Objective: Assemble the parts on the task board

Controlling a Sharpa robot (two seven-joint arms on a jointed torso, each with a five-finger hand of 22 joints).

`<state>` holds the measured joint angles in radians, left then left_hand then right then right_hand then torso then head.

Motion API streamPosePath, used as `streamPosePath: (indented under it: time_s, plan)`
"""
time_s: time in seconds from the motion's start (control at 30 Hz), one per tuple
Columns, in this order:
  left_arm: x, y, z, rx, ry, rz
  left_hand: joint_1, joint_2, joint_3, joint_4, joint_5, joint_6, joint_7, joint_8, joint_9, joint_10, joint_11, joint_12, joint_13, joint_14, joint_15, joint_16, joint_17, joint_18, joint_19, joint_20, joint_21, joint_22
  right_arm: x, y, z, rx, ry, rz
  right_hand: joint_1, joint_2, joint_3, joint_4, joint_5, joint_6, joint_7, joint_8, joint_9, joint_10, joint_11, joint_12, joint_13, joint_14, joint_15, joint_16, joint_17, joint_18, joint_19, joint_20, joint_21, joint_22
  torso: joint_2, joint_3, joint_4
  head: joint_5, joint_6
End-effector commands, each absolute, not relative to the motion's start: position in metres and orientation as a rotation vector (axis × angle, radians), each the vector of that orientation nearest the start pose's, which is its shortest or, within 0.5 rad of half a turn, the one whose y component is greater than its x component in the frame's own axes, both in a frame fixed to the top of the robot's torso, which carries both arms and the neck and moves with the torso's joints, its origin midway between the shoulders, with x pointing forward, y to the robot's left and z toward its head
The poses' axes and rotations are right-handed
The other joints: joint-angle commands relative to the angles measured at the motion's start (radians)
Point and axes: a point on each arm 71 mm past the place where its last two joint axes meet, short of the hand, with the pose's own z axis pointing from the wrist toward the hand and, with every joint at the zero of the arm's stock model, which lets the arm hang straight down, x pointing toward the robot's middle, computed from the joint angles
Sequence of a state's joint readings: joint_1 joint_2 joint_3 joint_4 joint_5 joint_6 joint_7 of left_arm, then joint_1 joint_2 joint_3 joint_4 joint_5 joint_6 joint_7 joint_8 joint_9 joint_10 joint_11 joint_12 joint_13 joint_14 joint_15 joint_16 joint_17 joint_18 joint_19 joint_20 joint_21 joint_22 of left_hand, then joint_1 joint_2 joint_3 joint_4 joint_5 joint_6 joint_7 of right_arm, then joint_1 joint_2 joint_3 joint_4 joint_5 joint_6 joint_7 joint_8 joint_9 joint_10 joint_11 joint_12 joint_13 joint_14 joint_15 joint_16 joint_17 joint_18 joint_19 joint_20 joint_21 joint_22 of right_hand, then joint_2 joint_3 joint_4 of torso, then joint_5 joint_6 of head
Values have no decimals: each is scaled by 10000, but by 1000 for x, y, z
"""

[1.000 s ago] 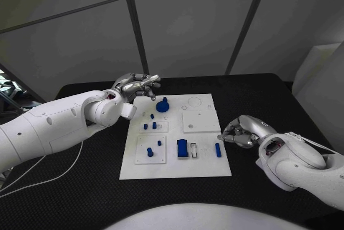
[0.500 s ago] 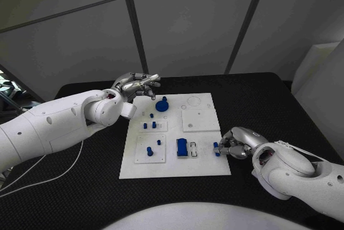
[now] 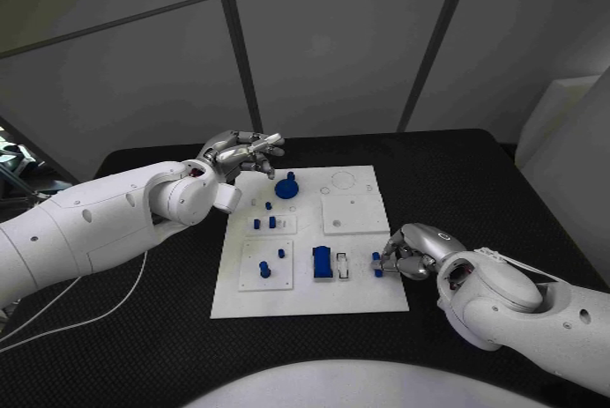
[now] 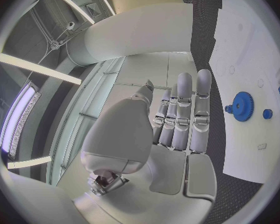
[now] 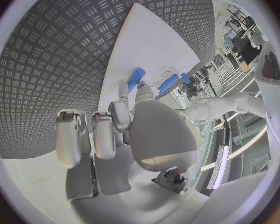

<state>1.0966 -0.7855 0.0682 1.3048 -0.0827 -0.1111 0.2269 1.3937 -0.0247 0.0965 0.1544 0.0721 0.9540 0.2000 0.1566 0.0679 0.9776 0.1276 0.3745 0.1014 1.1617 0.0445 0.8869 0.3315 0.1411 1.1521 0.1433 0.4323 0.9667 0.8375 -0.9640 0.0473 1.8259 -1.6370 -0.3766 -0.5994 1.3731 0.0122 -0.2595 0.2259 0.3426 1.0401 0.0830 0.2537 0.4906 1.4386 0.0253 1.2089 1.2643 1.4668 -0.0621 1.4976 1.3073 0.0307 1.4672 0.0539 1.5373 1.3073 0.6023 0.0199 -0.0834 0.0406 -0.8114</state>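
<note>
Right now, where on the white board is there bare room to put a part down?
The task board is bare along its near edge, below the inset plates, and at the far right corner beyond the blue gear. The near right edge is crowded by the right hand at a blue peg.

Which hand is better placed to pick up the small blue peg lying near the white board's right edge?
The right hand: its fingers are at the small blue peg on the white task board. The left hand hovers past the board's far left corner, near the blue gear.
</note>
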Motion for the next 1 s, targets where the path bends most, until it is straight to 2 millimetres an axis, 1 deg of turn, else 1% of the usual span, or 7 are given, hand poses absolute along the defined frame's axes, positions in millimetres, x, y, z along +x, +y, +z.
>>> streamPosePath:
  time_s: [0.03,0.23,0.37,0.53,0.67,0.8,1.0]
  plan:
    - [516,237,-216,-11878,15739,-15155,49,40,-62,5,16,-47,3,42,-2,-65,11,34,11,-9,33,-30,-15,412,48,35,-68,-10,368,-201,-291,-35,19775,2536,299,-3,36,-155,-85,-104,100,-81,-1557,137,-120,1011,1003,765,99,62,1144,-193,713,70,3,2334,-1,-3,18,29,0]
    - [516,237,-216,-11891,15777,-15146,50,43,-70,7,15,-50,5,45,-2,-71,13,40,10,-12,34,-30,-17,412,49,36,-70,-13,369,-191,-295,-1299,19896,2039,726,-5,144,-486,-1041,-150,148,-107,-1447,65,-73,1020,1040,791,145,150,1340,-184,683,116,-27,2311,11,-14,30,17,-22]
    - [516,238,-216,-11902,15794,-15128,50,43,-70,7,15,-50,5,45,-2,-71,13,40,10,-12,34,-30,-17,412,49,36,-70,-13,368,-188,-297,-1924,20026,1768,846,-20,218,-597,-1219,-181,164,-118,-1408,37,-59,1013,1044,797,160,172,1391,-178,667,132,-44,2297,13,-10,-8,69,-38]
    - [516,238,-216,-11912,15818,-15118,50,43,-70,7,15,-50,5,45,-2,-71,13,40,10,-12,34,-30,-17,412,49,36,-70,-13,367,-185,-299,-2441,20239,1554,1006,-5,324,-731,-1202,-176,165,-108,-1363,5,-57,998,1041,801,166,188,1431,-174,653,143,-58,2286,-2,-9,-9,66,-38]
    - [516,238,-216,-11914,15832,-15122,47,43,-81,11,14,-56,8,47,-3,-77,15,44,10,-14,36,-29,-19,411,49,36,-73,-16,367,-184,-298,-2397,20116,1634,1301,166,604,-894,-964,-134,129,-94,-1324,8,-93,1043,1085,801,139,192,1445,-175,659,132,-53,2293,-4,-8,6,67,-28]
    - [516,238,-216,-11921,15838,-15109,47,43,-81,11,14,-56,8,47,-3,-77,15,44,10,-14,36,-29,-19,411,49,36,-73,-16,366,-182,-294,-1860,19782,2061,1831,491,1188,-1155,-460,-40,57,-110,-1312,62,-171,1177,1200,804,66,202,1471,-183,683,72,-29,2315,-19,9,1,101,-2]
    - [516,238,-217,-11934,15860,-15103,47,43,-81,11,14,-56,8,47,-3,-77,15,44,10,-14,36,-29,-19,411,49,36,-73,-16,362,-181,-287,-679,19625,2886,2247,611,2198,-1553,-607,51,122,-218,-1335,72,-149,1216,1253,805,75,205,1490,-189,697,36,-14,2331,-4,-5,-3,92,49]
